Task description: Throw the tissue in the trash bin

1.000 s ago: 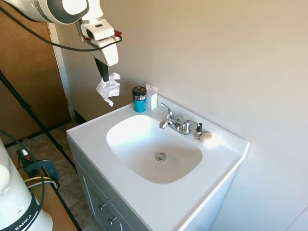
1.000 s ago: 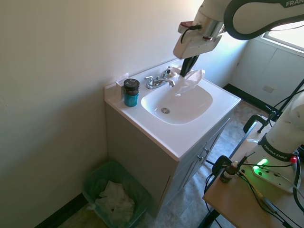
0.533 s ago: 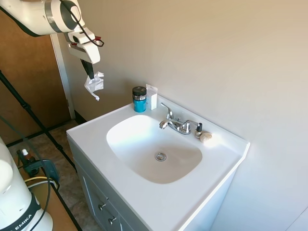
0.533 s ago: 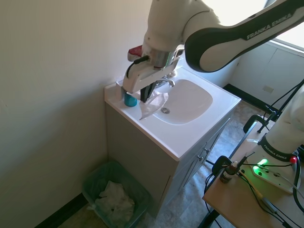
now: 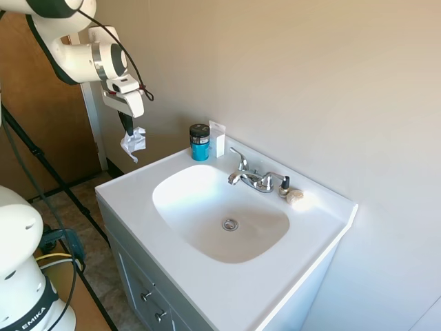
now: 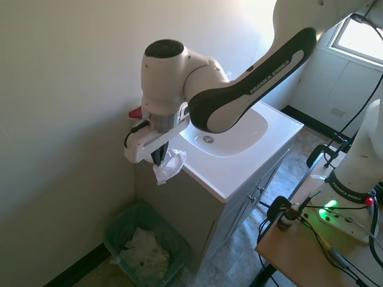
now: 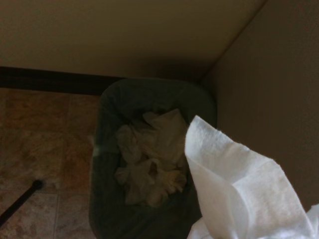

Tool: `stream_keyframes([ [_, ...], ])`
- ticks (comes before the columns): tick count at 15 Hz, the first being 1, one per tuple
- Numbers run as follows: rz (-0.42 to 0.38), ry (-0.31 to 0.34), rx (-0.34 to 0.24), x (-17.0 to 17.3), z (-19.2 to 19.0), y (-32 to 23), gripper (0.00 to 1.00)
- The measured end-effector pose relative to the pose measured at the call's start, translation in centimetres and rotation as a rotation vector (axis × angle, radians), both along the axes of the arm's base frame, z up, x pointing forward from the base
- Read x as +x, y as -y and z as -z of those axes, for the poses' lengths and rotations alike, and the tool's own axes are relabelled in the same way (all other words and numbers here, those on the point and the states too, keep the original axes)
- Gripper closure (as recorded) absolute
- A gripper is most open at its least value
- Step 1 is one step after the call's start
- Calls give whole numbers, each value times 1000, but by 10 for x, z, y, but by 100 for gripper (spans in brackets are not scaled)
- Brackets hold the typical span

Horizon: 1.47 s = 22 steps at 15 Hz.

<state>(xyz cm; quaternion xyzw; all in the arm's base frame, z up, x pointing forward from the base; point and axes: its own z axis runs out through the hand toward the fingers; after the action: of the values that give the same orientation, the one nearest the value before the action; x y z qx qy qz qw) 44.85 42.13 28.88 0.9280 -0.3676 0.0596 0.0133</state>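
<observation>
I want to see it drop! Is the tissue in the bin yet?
Not yet. The picking up is done: the hand holds the tissue in the air beside the sink cabinet, above the trash bin. What's left is letting go so it falls in.

You get fairly sharp but unevenly lit pictures from both outside cameras, with daylight pouring from the window (image 6: pixel 362 42) at the upper right of the second exterior view, which is blown out to white. That light puts a soft glare on the sink basin (image 6: pixel 230 128) and the white arm, while the trash bin (image 6: pixel 146 251) sits in shade beside the cabinet. In the first exterior view, the counter (image 5: pixel 227 283) is bright and the brown door is dimmer. Your wrist view is dark and soft: the bin (image 7: pixel 149 164) looks murky, and the tissue (image 7: pixel 239 184) close to the lens is the only bright patch, slightly blurred.
</observation>
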Motion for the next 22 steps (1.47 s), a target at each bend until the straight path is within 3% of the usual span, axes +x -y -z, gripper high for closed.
stream_keyframes([
  [5,3,-7,-3,9,20,-19,0],
  [15,23,-9,-8,13,22,-14,0],
  [22,91,69,-39,7,-44,27,0],
])
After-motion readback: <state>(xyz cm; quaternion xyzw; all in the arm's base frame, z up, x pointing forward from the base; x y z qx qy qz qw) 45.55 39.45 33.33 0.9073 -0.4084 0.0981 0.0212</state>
